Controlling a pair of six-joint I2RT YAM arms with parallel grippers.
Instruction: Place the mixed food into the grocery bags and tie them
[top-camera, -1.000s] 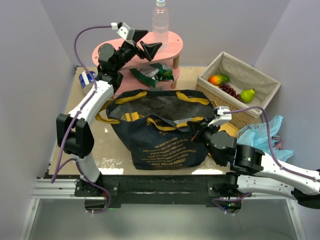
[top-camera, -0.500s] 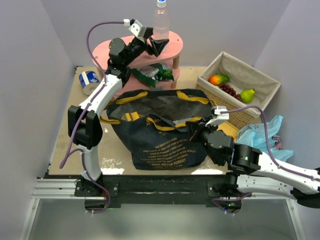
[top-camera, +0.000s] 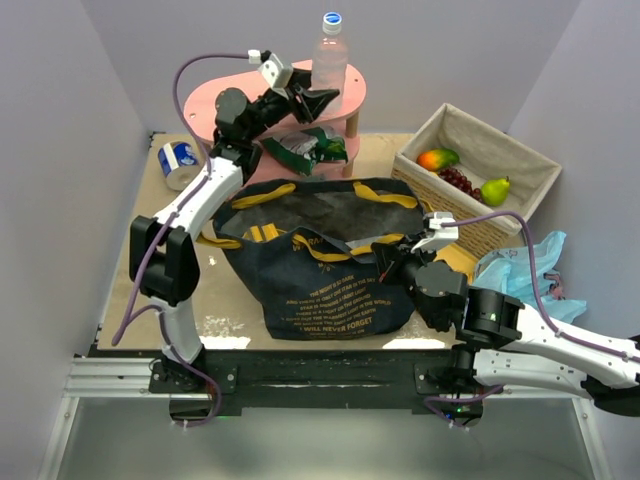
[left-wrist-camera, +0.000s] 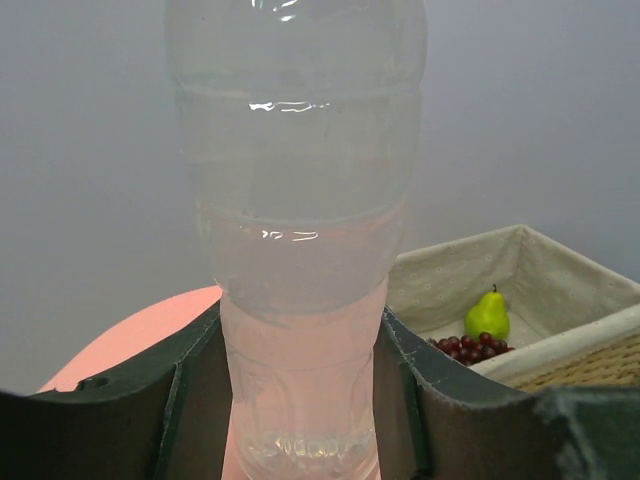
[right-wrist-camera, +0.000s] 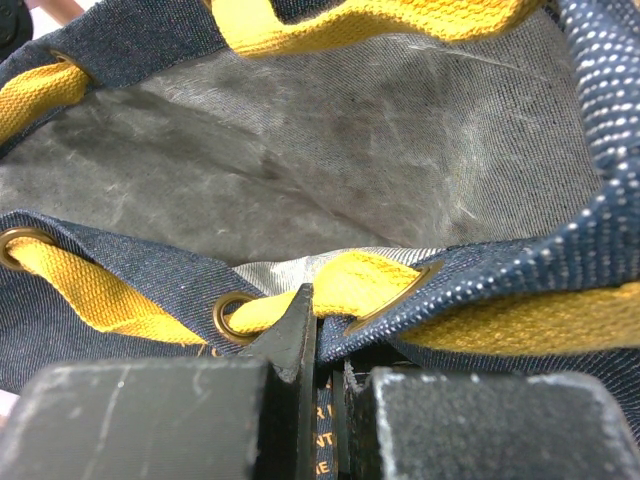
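Left claw (top-camera: 322, 97) gripped the upright water bottle (left-wrist-camera: 300, 200) low on both sides, on the pink stand (top-camera: 350, 90). Right claw (right-wrist-camera: 325, 345) was fully closed, pinching the denim tote (top-camera: 330, 290) at its rim.

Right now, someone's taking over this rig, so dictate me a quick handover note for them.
Left tool: clamped on the water bottle, which stands on the pink stand.
Right tool: shut on the navy tote at its near rim, by a yellow handle.
Crisp bags on the stand's lower shelf; mango, grapes, pear in the wicker basket; light-blue carrier bag lies at the right.
Done: nothing packed that I can see; the tote looks empty.
To do: load all food, tie both bags.
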